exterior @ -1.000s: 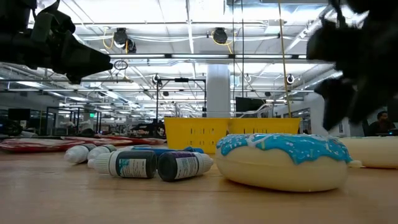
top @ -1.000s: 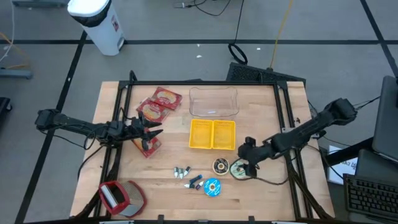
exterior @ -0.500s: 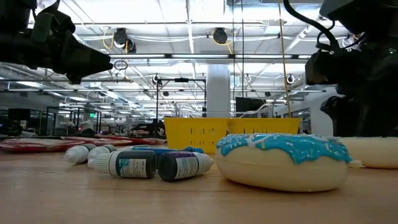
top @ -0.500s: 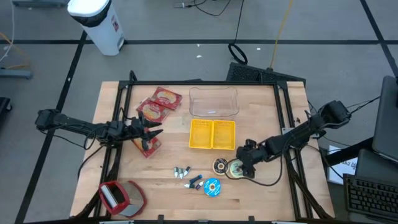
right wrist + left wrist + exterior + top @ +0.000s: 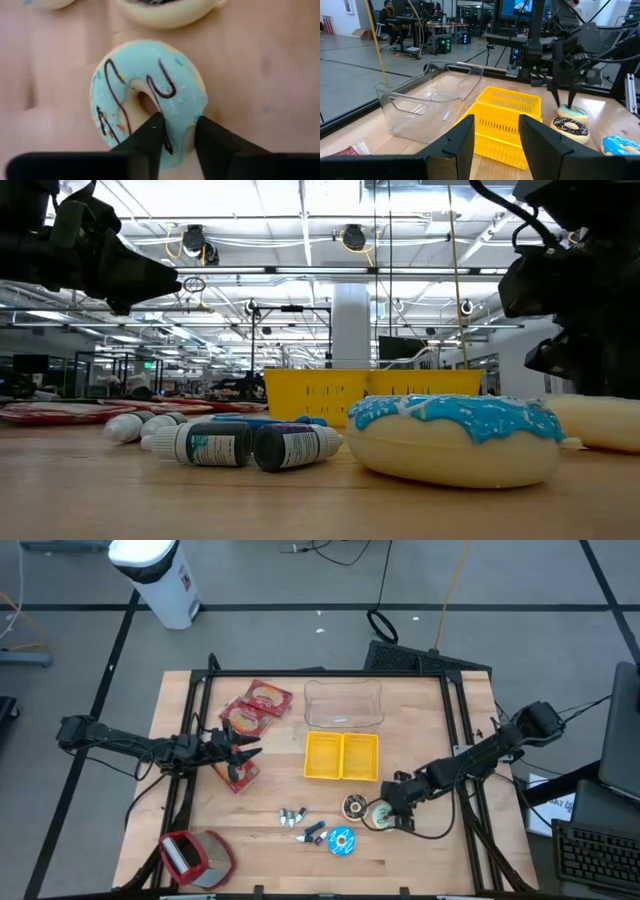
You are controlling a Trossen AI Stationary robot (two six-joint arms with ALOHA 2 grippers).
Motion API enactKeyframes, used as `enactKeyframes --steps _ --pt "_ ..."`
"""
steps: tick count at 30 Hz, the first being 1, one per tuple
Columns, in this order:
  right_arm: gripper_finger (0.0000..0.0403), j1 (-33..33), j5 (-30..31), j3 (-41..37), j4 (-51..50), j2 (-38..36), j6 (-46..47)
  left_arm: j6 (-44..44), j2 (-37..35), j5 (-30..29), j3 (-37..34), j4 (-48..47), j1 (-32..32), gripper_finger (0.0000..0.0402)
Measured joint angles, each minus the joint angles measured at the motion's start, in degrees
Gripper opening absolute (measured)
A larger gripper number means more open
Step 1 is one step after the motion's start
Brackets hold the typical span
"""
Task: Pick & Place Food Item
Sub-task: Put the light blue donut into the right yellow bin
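Note:
A doughnut with pale blue icing and dark drizzle (image 5: 125, 75) lies flat on the wooden table at the near right (image 5: 377, 811). My right gripper (image 5: 179, 120) slants down onto it, shut on its ring. Beside it lie a chocolate doughnut (image 5: 353, 806) and a bright blue doughnut (image 5: 341, 840). Two yellow baskets (image 5: 342, 756) stand in the middle. My left gripper (image 5: 496, 135) waits open at the table's left (image 5: 245, 751), with nothing between its fingers. My right gripper has one finger (image 5: 150, 132) in the doughnut's hole and the other (image 5: 210, 137) outside it. The wall of the ring (image 5: 177, 107) is pinched between them. The fingers slant down from the table's right. The doughnut lies flat on the table.
A clear plastic tub (image 5: 344, 705) stands behind the baskets. Red packets (image 5: 255, 705) lie at the far left, under and beyond my left gripper. Small tubes (image 5: 303, 823) lie near the front middle, and a red container (image 5: 195, 856) sits at the near left corner.
My right gripper has sunk toward the pale blue doughnut, going a little toward the table's near edge, and has tipped more steeply downward. The doughnuts have stayed where they were.

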Motion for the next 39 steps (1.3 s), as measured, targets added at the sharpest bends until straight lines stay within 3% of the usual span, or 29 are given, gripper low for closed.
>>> enactKeyframes --steps 6,12,15,19,22,25,39 --pt "0.0026 -0.2 -4.3 -0.1 0.0 -5.2 0.1 0.0 0.0 0.0 0.0 0.0 0.0 0.0152" --pt "0.0013 -0.5 -3.0 -0.1 2.9 -13.3 -0.9 0.0 0.0 0.0 0.0 0.0 0.0 0.0152" --pt "0.0017 -0.5 3.4 -0.1 7.1 -16.7 -4.8 0.0 0.0 0.0 0.0 0.0 0.0 0.0152" --pt "0.0018 -0.5 17.6 -0.1 12.4 -18.6 -13.5 0.0 0.0 0.0 0.0 0.0 0.0 0.0152" --pt "0.0019 -1.4 28.3 -0.1 16.8 -18.1 -20.3 0.0 0.0 0.0 0.0 0.0 0.0 0.0152" --pt "0.0019 -4.0 34.3 -0.9 21.2 -16.0 -23.1 0.0 0.0 0.0 0.0 0.0 0.0 0.0152" --pt "0.002 -17.9 35.7 -2.4 27.2 -1.3 -26.5 0.0 0.0 0.0 0.0 0.0 0.0 0.0152"
